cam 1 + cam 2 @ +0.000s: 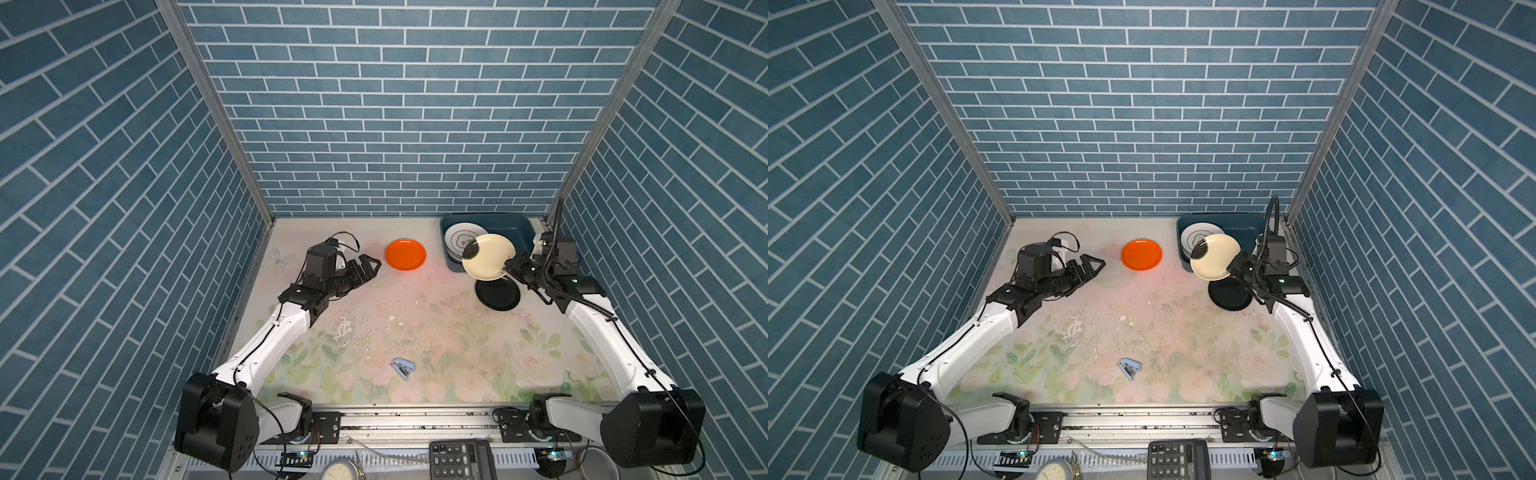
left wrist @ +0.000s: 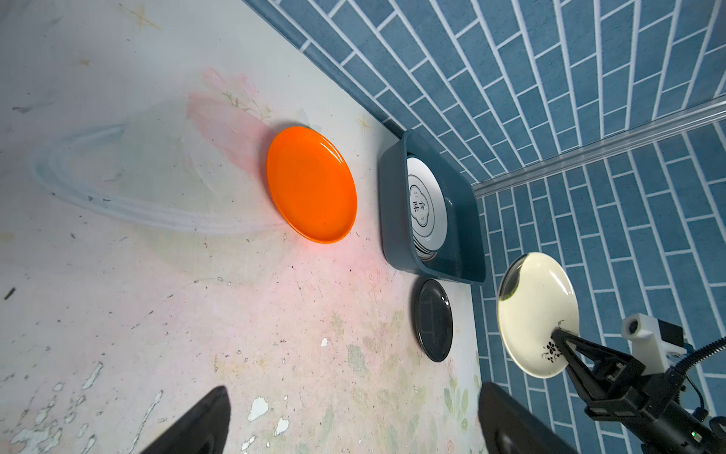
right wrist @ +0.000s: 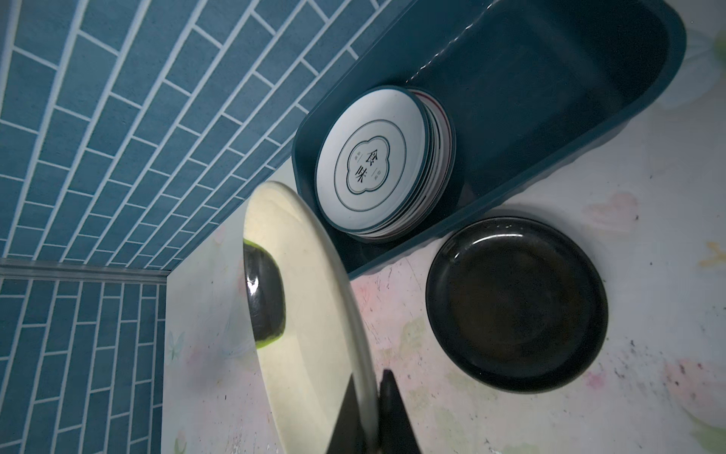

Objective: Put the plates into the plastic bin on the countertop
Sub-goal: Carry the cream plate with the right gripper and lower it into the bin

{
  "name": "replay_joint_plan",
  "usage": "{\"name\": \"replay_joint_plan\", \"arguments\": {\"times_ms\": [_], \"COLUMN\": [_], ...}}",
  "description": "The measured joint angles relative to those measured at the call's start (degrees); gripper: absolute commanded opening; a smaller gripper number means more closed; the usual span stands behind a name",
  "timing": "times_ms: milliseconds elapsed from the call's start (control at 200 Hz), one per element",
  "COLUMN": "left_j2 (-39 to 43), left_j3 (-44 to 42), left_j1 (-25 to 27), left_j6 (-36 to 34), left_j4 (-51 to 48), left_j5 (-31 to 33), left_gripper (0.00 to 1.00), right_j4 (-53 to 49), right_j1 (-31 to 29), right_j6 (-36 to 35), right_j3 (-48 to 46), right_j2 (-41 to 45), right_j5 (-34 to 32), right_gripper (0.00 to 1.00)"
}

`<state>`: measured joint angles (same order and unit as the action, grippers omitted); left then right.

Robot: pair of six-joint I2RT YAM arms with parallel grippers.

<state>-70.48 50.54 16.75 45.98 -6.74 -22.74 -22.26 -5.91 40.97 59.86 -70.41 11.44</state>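
Several white plates (image 3: 369, 165) lie in the teal plastic bin (image 3: 550, 118) beyond my right pincer (image 1: 508, 266), which pinches a cream plate (image 1: 488, 255). Orange plate (image 1: 405, 254) and black plate (image 1: 498, 296) remain; left pincer (image 1: 372, 266) spread.

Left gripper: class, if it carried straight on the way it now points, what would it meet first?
Probably the orange plate, lying on the countertop: the open left gripper points at its near rim. Its height is hard to judge, so it might skim over.

I see a small pale-blue plastic stapler (image 1: 403, 368) lying mid-scene; a black keypad calculator (image 1: 462, 459) and a white round dial (image 1: 340, 471) sit at the near edge.
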Motion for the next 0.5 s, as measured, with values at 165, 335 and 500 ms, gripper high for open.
{"name": "replay_joint_plan", "arguments": {"times_ms": [165,335,500], "left_j2": [1.11,2.89,4.48], "left_j3": [-1.16,-2.19,-3.34], "left_j1": [-1.18,-1.46,-1.51], "left_j6": [-0.07,0.07,0.09], "left_j4": [0.17,0.09,0.20], "left_j5": [0.26,1.14,2.80], "left_gripper": [1.00,1.00,0.99], "right_j4": [1.55,4.42,5.14], "right_j1": [1.60,1.90,1.90], "right_j6": [-0.39,-0.28,-0.31], "right_j3": [2.58,4.55,8.83], "right_j2": [-5.55,-12.13,-19.17], "right_j5": [-0.09,1.09,2.19], "right_gripper": [0.00,0.00,0.00]}}
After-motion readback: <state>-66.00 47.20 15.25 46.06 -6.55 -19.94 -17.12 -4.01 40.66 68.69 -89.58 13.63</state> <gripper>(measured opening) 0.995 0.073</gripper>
